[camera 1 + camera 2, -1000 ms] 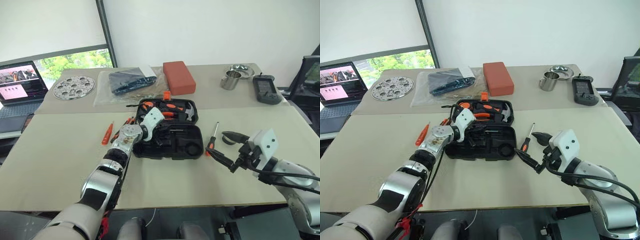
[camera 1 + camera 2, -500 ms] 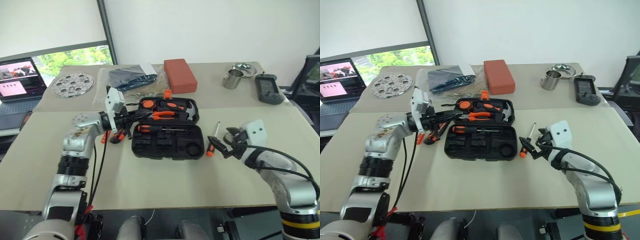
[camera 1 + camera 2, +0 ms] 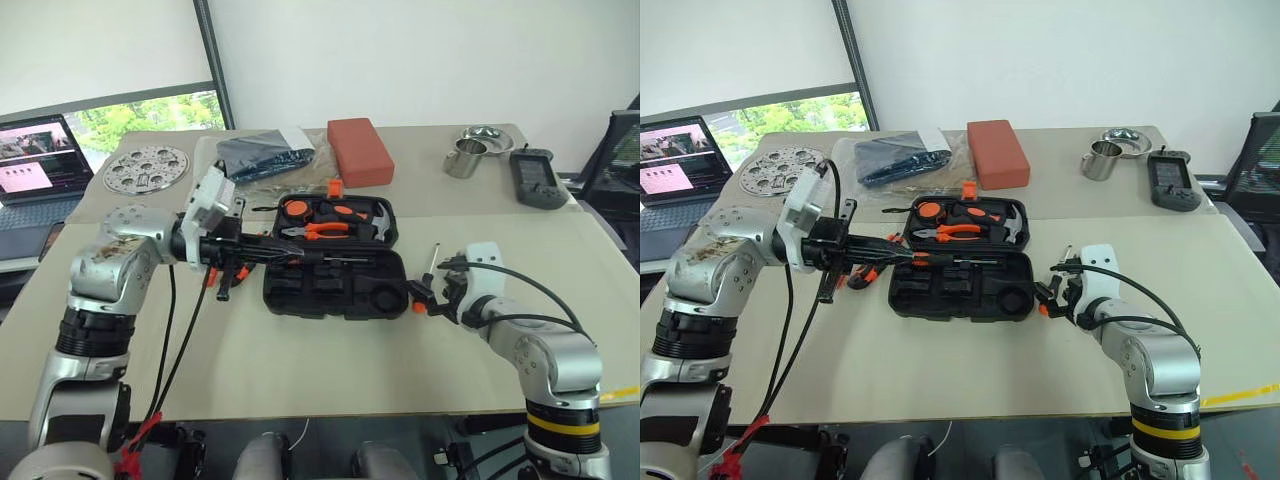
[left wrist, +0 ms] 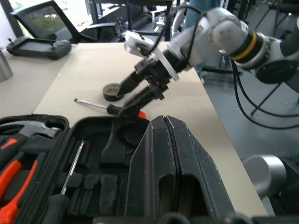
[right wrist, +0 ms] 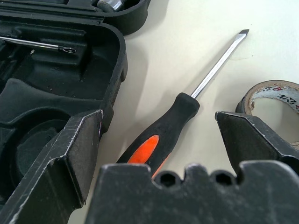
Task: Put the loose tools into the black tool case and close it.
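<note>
Over the table, seen from the head: left gripper [image 3: 904, 255] reaching sideways across the middle of the left side of the open black tool case [image 3: 335, 292], tips just above its tray. A few orange-handled loose tools [image 3: 216, 274] lying on the table right under that wrist, outside the case. Right gripper [image 3: 424, 298] down at the table just off the case's right edge, set around the handle of an orange-and-black screwdriver [image 3: 430, 272] whose shaft points away beyond the fingertips.

From the left wrist: own two fingers [image 4: 145, 158] pressed together with barely a seam between, nothing held; case tray directly beneath and ahead, one screwdriver already seated in a slot beside the fingers. Farther ahead, past the case rim, the right gripper over the loose screwdriver, grey tape roll [image 4: 112, 92] just beyond it.

From the right wrist: fingers [image 5: 65, 158] spread wide, one on each side of the screwdriver handle, not yet pinching it; case wall close beside one finger, tape roll touching close to the other.
</note>
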